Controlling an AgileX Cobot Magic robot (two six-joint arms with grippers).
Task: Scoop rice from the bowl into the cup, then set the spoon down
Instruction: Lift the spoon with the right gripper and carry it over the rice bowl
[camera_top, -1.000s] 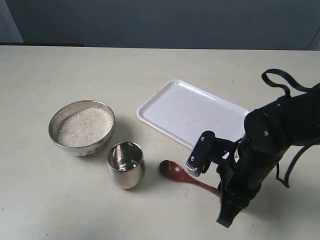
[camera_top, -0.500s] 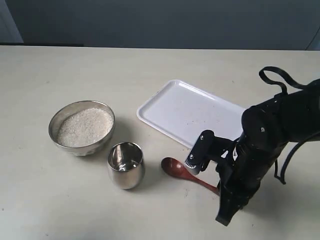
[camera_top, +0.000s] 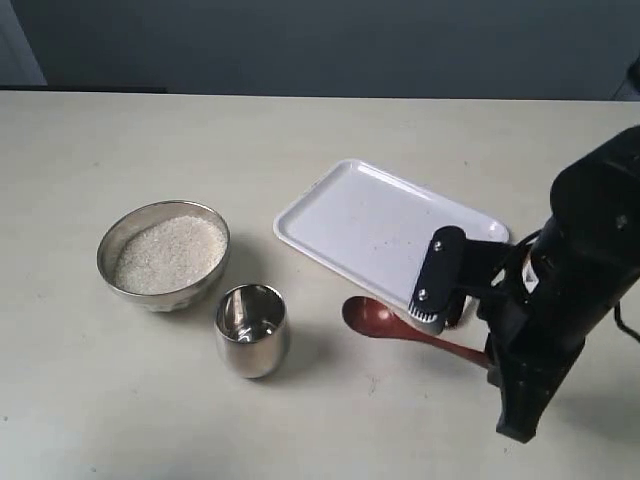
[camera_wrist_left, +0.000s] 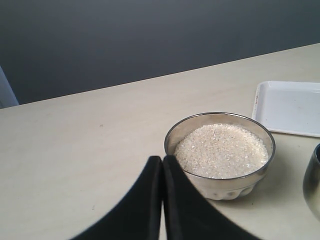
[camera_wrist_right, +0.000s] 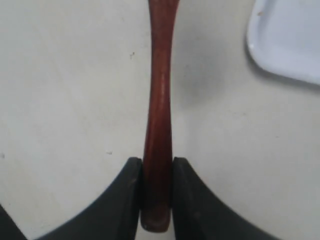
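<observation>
Right gripper (camera_wrist_right: 157, 172), jaws clamped on the spoon (camera_top: 372, 317) handle, just lifted it off the table; I'd scoop next, left gripper (camera_wrist_left: 162, 161) idle, jaws closed.

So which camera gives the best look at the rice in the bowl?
The left wrist view: the rice sits close and large, its grains visible inside the bowl. The exterior view shows it smaller, as a pale patch. The right wrist view misses it.
</observation>
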